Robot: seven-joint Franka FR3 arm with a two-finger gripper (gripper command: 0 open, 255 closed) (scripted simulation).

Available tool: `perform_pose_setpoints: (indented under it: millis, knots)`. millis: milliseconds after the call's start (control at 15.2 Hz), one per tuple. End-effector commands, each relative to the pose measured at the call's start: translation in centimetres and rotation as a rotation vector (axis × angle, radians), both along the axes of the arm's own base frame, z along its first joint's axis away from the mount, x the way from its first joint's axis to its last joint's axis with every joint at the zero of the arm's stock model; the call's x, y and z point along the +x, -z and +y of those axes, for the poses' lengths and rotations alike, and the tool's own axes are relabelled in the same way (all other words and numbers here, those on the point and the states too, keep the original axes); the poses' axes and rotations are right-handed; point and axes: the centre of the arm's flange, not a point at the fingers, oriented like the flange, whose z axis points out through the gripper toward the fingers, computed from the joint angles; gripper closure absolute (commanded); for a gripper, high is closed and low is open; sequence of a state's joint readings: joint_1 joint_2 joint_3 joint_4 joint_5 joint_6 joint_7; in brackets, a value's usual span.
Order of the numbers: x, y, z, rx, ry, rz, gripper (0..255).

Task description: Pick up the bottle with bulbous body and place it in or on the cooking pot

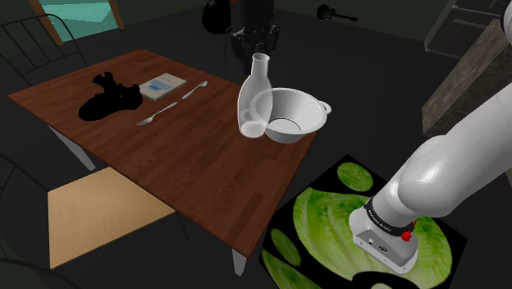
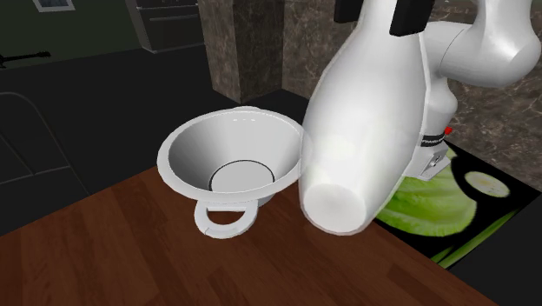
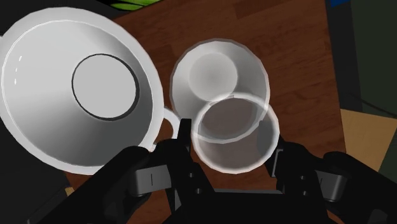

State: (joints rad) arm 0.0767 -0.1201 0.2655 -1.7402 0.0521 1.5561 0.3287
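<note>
Tool (image 3: 230,145) clasps bottle (image 3: 216,73) neck, just beside pot (image 3: 38,83).

The pot (image 1: 299,125) is open-mouthed and bare inside, so the way in from above is free. The bottle (image 1: 253,107) stands just beside the pot's rim with the hand (image 3: 230,139) clasped round its neck, blocking that flank. Past the bottle from the pot, the table (image 1: 189,160) is bare wood up to a fork (image 1: 156,114), spoon (image 1: 194,89), book (image 1: 162,84) and black lump (image 1: 107,100), all well apart from the pot. On the pot's opposite side the table edge is near, with the white arm (image 1: 443,176) beyond it.
</note>
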Motion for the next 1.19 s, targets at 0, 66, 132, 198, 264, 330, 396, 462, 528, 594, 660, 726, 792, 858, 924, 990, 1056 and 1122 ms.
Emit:
perform_pose_setpoints:
  millis: [0, 66, 132, 198, 264, 330, 396, 462, 528, 594, 660, 726, 792, 858, 924, 990, 1056, 1122]
  knots:
    - [0.0, -1.1, 0.0, 0.0, 0.0, 0.0, 255]
    - [0.0, -1.7, 0.0, 0.0, 0.0, 0.0, 255]
    - [0.0, -2.1, 0.0, 0.0, 0.0, 0.0, 255]
    - [0.3, -2.6, -1.2, 0.0, 0.0, 0.0, 255]
    - [0.6, -3.0, -2.4, 0.0, 0.0, 0.0, 255]
    - [0.9, -3.5, -3.6, 0.0, 0.0, 0.0, 255]
    - [1.2, -3.9, -4.8, 0.0, 0.0, 0.0, 255]
    - [1.5, -4.4, -6.0, 0.0, 0.0, 0.0, 255]
    - [1.8, -4.8, -7.2, 0.0, 0.0, 0.0, 255]
    - [2.1, -5.3, -8.4, 0.0, 0.0, 0.0, 255]
    - [2.4, -5.7, -9.6, 0.0, 0.0, 0.0, 255]
    - [2.7, -6.2, -10.8, 0.0, 0.0, 0.0, 255]
    - [3.0, -6.6, -12.0, 0.0, 0.0, 0.0, 255]
    - [3.3, -7.1, -13.2, 0.0, 0.0, 0.0, 255]
    - [3.7, -7.5, -14.4, 0.0, 0.0, 0.0, 255]
    - [4.0, -8.0, -15.6, 0.0, 0.0, 0.0, 255]
    - [4.3, -8.4, -16.8, 0.0, 0.0, 0.0, 255]
    - [4.6, -8.9, -18.0, 0.0, 0.0, 0.0, 255]
